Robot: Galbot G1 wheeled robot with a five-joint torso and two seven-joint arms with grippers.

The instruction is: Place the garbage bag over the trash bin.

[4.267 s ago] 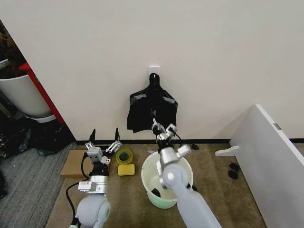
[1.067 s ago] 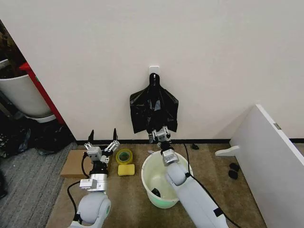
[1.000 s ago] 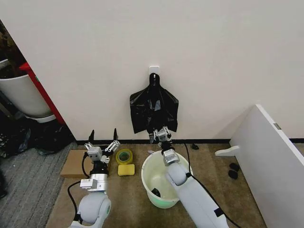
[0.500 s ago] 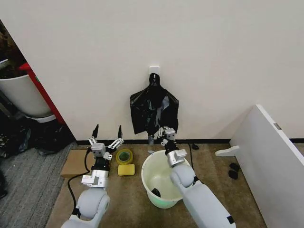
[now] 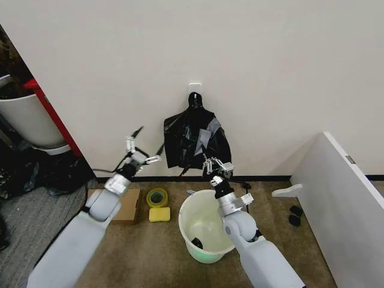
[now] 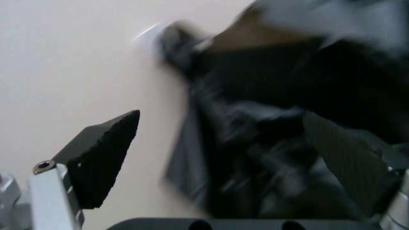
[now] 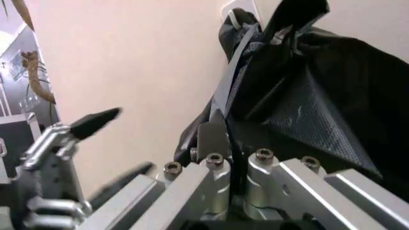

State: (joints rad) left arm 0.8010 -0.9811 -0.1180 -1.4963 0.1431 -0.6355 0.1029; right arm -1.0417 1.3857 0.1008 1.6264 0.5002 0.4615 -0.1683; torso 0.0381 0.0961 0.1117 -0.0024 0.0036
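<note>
Glossy black plastic hangs in a gathered bunch from a small white hook point(image 5: 195, 89) on the cream wall, and the garbage bag point(image 5: 193, 141) the robot wants is one layer of that bunch, draped just above and behind the trash bin point(image 5: 207, 234), which stands open and unlined on the brown carpet. The right gripper point(image 5: 217, 167) is up at the lower hem of the bags, and in its wrist view its metal fingers point(image 7: 214, 139) are drawn tight together with a fold of black film pinched between them, so I'd say it has hold of the bag's bottom edge. The left gripper point(image 5: 143, 152) is raised beside the bunch, apart from it, its two dark-padded fingers point(image 6: 102, 155) spread wide with nothing between them. This film looks feather-light, limp and slippery; I'd expect it to crinkle, cling to its neighbours and slide out of a shallow pinch, so a deep bite on a doubled fold near the hem or the open mouth seems the safest place to take it, pulling gently so the thin plastic doesn't tear at the hook. On the floor left of the bin lie a roll of green tape point(image 5: 157, 197), a yellow sponge point(image 5: 159, 214) and a flat piece of cardboard point(image 5: 127, 206), all well clear of the work.
</note>
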